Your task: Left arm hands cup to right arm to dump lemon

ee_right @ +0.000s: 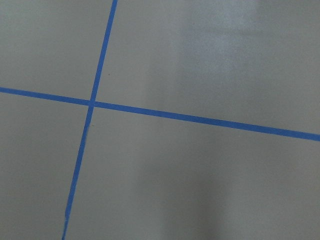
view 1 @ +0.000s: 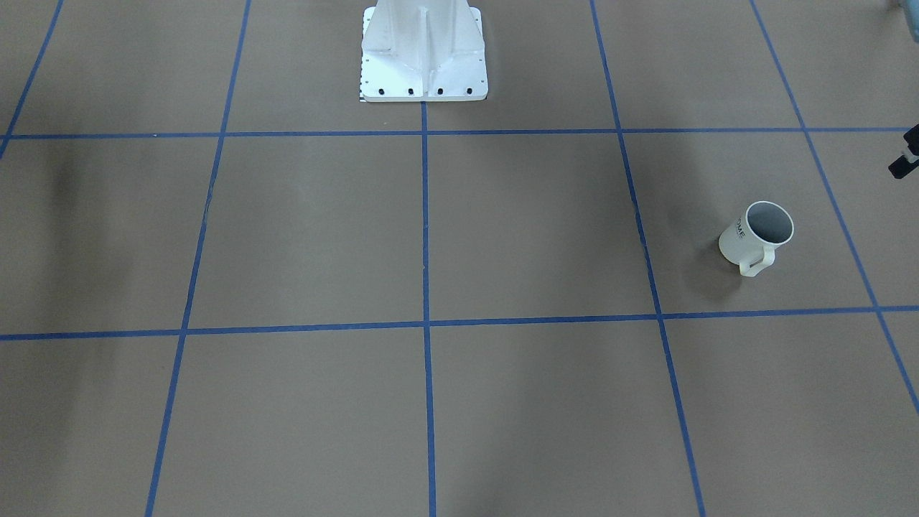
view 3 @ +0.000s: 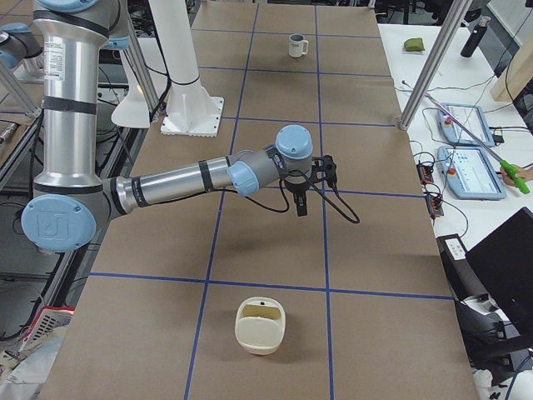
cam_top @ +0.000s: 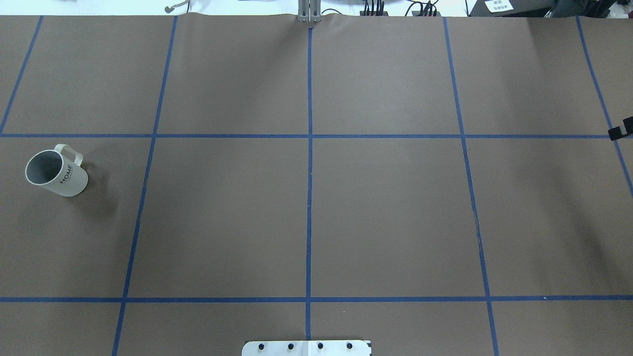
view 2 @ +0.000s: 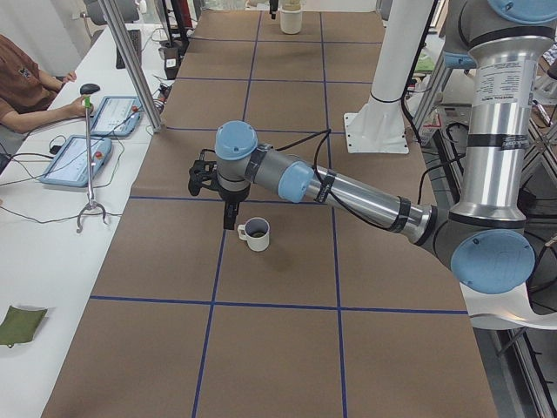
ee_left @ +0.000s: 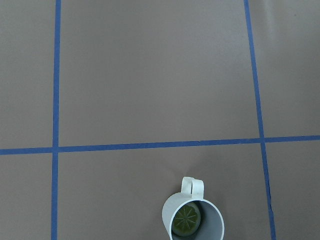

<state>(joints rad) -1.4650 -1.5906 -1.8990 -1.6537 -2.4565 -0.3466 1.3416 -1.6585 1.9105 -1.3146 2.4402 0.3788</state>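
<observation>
The cream-white cup stands upright on the brown table at my left end, and it also shows in the overhead view. In the left wrist view the cup sits at the bottom edge with the yellow-green lemon inside. My left gripper hovers well above the cup's height, fingers pointing down, apart from it. Only a black fragment of this gripper shows at the front view's edge. My right gripper hangs above the table at the other end. I cannot tell whether either is open or shut.
The white robot pedestal stands at the table's middle back. A cream container sits on the table near my right end. Blue tape lines grid the brown surface. An operator and tablets are at a side bench.
</observation>
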